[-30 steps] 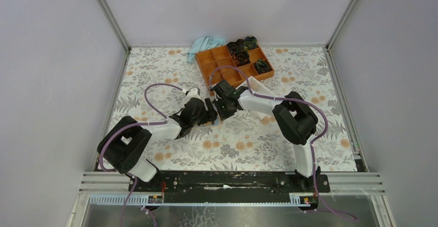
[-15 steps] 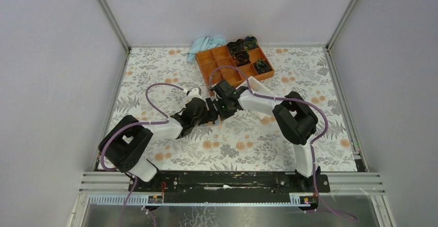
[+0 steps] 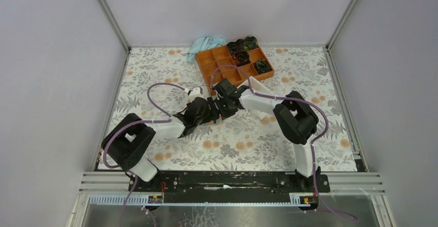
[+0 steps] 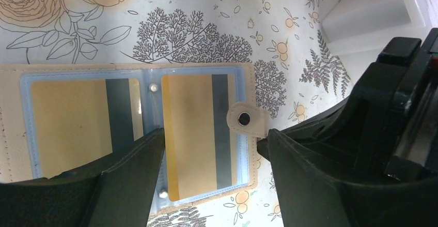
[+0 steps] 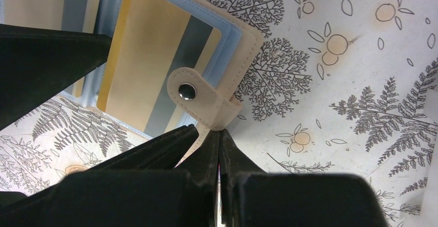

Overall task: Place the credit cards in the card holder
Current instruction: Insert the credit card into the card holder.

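Left end effector (image 4: 212, 140) spread over open card holder (image 4: 150, 97); right end effector (image 5: 218, 133) closed at closure tab (image 5: 199, 97). A tug there could shed the credit cards (image 4: 193, 134).

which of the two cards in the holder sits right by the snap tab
The right-hand card in the left wrist view: its long edge borders the tab, while the other card lies one sleeve further away.

Card holder (image 4: 129, 67) is lying open and flat on the floral table (image 4: 206, 25), tan cover down, clear sleeves facing up. Two credit cards (image 4: 191, 129), yellow with a grey stripe, are sitting in adjacent sleeves. Snap tab (image 4: 247, 119) is overlapping one card's edge.
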Available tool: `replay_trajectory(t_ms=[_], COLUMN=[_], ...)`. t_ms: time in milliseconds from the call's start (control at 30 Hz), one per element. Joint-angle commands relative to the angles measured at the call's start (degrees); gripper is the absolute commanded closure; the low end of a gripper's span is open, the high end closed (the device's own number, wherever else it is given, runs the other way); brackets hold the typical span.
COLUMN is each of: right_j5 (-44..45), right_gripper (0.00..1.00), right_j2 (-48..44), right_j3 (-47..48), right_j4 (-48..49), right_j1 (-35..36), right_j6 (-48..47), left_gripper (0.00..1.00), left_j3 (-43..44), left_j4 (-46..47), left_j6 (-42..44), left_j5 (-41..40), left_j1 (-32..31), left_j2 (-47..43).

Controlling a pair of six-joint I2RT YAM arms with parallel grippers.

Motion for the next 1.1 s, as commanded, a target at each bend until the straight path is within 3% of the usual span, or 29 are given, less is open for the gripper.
replay_trajectory(t_ms=[0, 533, 1067], right_j5=[-1.45, -0.23, -0.78], right_gripper=[1.0, 1.0, 1.0], right_j2=[1.65, 1.59, 1.44], right_j3=[-0.34, -1.72, -1.55], right_j4=[-0.44, 0.03, 0.21], right_j1=[1.42, 1.33, 1.28], right_j6=[-1.61, -1.39, -1.19], left_gripper=[0.2, 0.2, 0.2], left_j3=[3.39, 0.79, 1.68], left_j4=[2.27, -1.73, 2.18], left_j6=[0.17, 0.92, -0.44], left_j5=[2.45, 0.21, 2.78], left_j1=[-3.03, -3.28, -3.82], left_j2=[1.5, -4.9, 1.59])
